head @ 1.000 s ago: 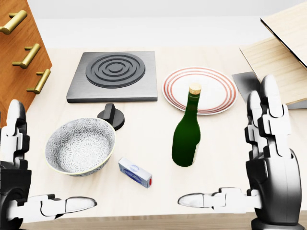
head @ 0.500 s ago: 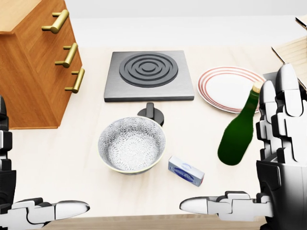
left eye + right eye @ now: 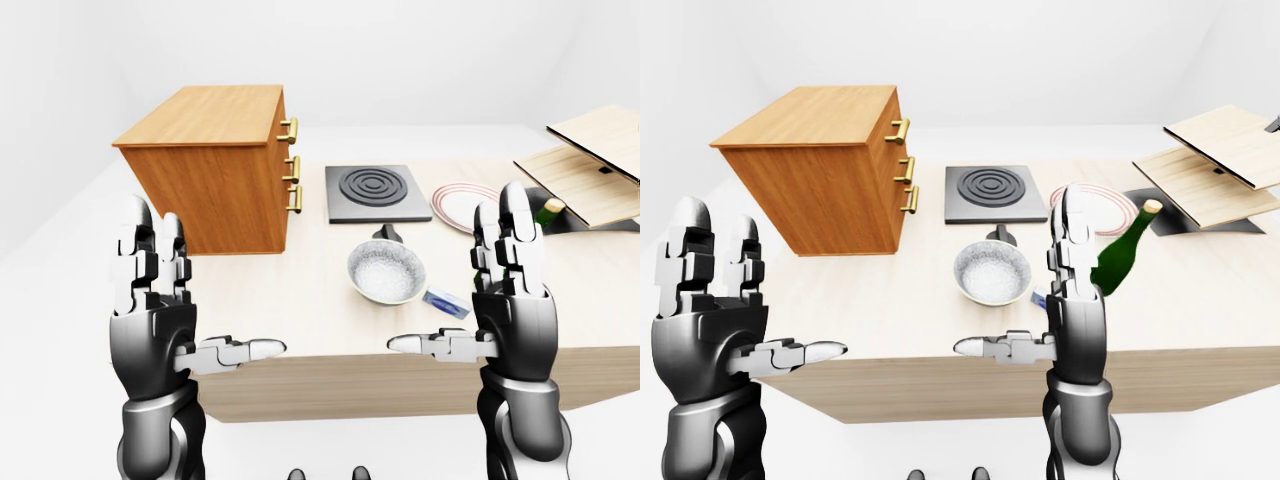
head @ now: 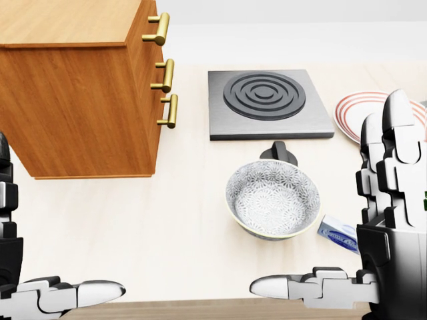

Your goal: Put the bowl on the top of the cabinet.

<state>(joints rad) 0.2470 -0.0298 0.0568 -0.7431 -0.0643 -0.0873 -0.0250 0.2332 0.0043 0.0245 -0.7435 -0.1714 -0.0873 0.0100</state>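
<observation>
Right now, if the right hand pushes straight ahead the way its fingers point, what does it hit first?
Probably the green bottle, which stands just past the right hand. The bowl lies to its left, off that line. Depth is uncertain.

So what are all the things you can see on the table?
cabinet: one, brown wood with gold handles, left side of the left-eye view
hotplate: one, grey with dark rings, top middle of the head view
knob: one, black, just above the bowl
bowl: one, white and grey pattern, upright, middle of the head view
small box: one, blue and white, right of the bowl
plate: one, white with red rings, right of the hotplate
bottle: one, green, leaning, right-eye view's right
wooden boards: pale wood, far right
table: one, cream
left hand: open, empty
right hand: open, empty
</observation>
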